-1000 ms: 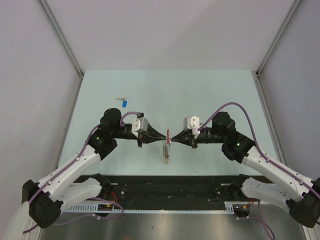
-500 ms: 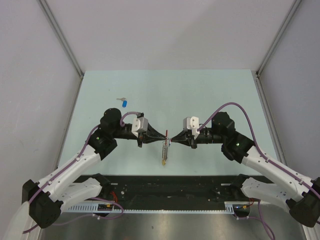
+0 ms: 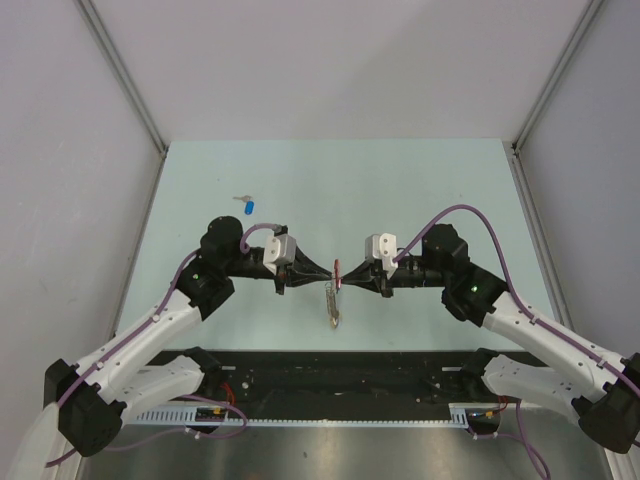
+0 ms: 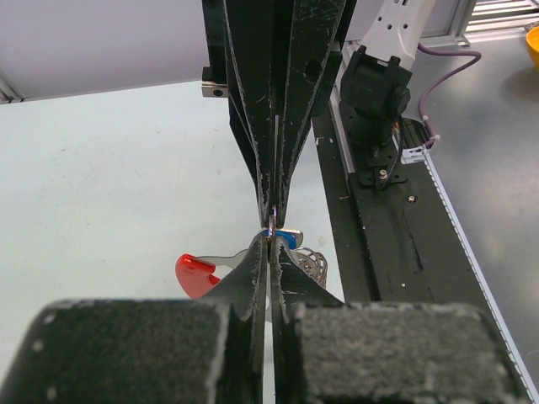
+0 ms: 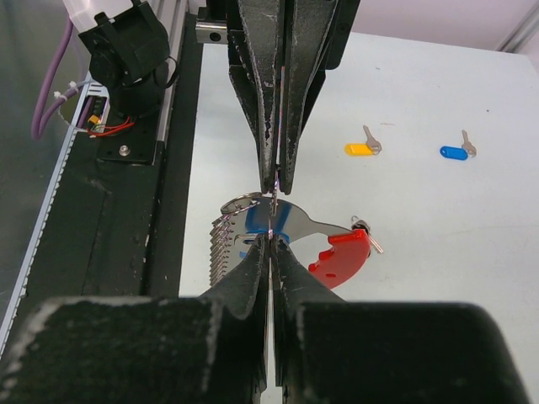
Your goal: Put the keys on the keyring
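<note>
While the two arms meet tip to tip over mid-table: the task looks to be in mid-course, with the ring lifted and at least two keys not yet on it.
blue key (image 3: 249, 206): far left, lying flat on the table (image 3: 420, 190), well apart from the ring and touched by nothing.
yellow key (image 5: 358, 149): seen only from the right wrist, flat on the table near the blue key; it does not show from above.
left gripper (image 3: 326, 274): clamped tight, its fingers pressed together on thin metal at the top of the ring; I judge that it grips the keyring itself.
keyring (image 3: 338, 271): centre of the table, off the surface, pinched between the two sets of tips and hanging below them. Its red arc (image 5: 341, 255) and a row of silver loops (image 5: 221, 240) face the wrist cameras broadside.
blue patch (image 4: 289, 239): just beside the meeting tips, against the ring. It may be the head of a key on the ring or one being fed on; I cannot tell which.
right gripper (image 3: 349, 277): likewise clenched on the same thin metal, facing the left gripper, tips nearly touching.
done: the ring is picked up and steadied by both grippers.
left to do: the blue key and the yellow key must be fetched and threaded, which means one gripper letting go of the ring.
</note>
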You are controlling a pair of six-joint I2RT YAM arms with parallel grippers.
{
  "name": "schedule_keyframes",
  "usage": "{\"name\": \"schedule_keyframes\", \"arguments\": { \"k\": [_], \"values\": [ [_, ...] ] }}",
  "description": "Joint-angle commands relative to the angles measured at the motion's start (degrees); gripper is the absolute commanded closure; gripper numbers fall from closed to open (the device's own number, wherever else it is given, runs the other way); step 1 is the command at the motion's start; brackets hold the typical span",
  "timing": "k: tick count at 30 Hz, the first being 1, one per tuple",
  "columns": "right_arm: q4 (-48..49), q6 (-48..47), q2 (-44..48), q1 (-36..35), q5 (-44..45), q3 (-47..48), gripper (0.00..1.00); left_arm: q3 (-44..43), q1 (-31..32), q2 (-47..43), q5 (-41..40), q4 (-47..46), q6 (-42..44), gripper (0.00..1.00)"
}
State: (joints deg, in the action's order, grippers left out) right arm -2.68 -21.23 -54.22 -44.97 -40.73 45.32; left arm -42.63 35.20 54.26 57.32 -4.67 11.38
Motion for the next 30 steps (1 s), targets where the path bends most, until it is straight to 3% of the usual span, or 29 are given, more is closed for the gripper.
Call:
{"name": "schedule_keyframes", "arguments": {
  "k": [1,30],
  "values": [
    [2.1,0.1,0.2,-0.4,1.4,0.6,1.00,-1.1,-0.5,-0.5,1.7,-2.3,-0.7,1.00],
    [1.7,0.2,-0.2,-0.3,2.9,0.5,1.00,-0.9,-0.5,-1.0,0.2,-2.1,-0.8,1.00]
  ]
}}
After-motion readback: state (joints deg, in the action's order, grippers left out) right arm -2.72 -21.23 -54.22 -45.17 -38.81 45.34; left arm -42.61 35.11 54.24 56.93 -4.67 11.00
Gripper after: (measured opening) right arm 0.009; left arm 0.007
